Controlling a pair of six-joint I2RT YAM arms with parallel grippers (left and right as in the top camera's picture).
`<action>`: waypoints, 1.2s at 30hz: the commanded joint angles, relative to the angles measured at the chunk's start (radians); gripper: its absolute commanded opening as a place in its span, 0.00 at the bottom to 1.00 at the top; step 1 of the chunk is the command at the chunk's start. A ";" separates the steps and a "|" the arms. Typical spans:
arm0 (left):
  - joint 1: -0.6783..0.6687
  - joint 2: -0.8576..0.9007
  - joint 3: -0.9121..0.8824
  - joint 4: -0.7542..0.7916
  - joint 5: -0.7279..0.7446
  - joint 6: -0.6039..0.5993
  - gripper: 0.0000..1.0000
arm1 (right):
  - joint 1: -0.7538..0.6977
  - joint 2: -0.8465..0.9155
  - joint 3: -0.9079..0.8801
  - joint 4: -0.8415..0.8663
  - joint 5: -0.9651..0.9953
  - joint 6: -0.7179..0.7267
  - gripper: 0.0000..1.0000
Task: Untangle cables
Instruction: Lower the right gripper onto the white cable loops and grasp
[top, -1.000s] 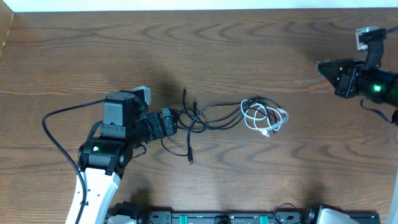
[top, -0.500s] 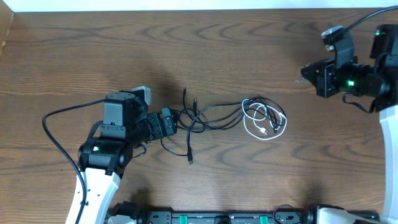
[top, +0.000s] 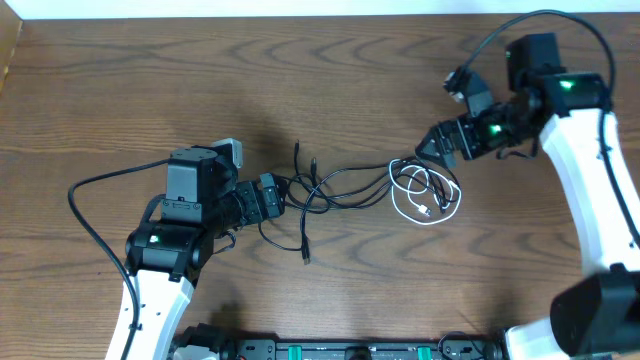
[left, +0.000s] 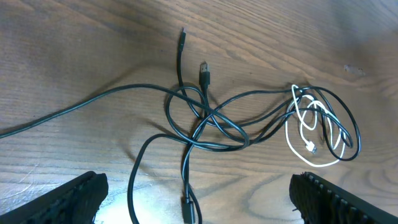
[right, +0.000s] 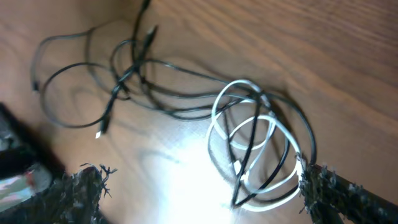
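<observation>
Wood-grain desk (top: 150, 80), viewed from above.
Left gripper (top: 272, 194): jaws wide, empty, well above the tangle's near end.
Black cables (top: 330, 190): mid-desk, crossed and looped together, plug ends lying free.
White cable (top: 457, 197): coiled right of the tangle, a black loop threaded through.
Right gripper (top: 432, 146): jaws wide, empty, just beyond the coil.
Handling, by judgement: light, limp, slippery; pinch a free loop or near a plug, not the crossing.

Robotics lab bench (wood-grain table (top: 330, 70), left arm (top: 160, 250), right arm (top: 590, 160), black base rail (top: 350, 352))
</observation>
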 joint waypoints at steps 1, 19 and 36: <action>0.004 0.001 0.021 -0.002 0.008 0.006 0.98 | -0.006 0.061 -0.004 0.052 0.096 0.124 0.99; 0.004 0.001 0.021 -0.002 0.008 0.006 0.98 | -0.061 0.294 -0.004 0.074 0.222 0.189 0.86; 0.004 0.001 0.021 -0.002 0.008 0.006 0.98 | -0.003 0.299 -0.092 0.110 0.294 0.182 0.79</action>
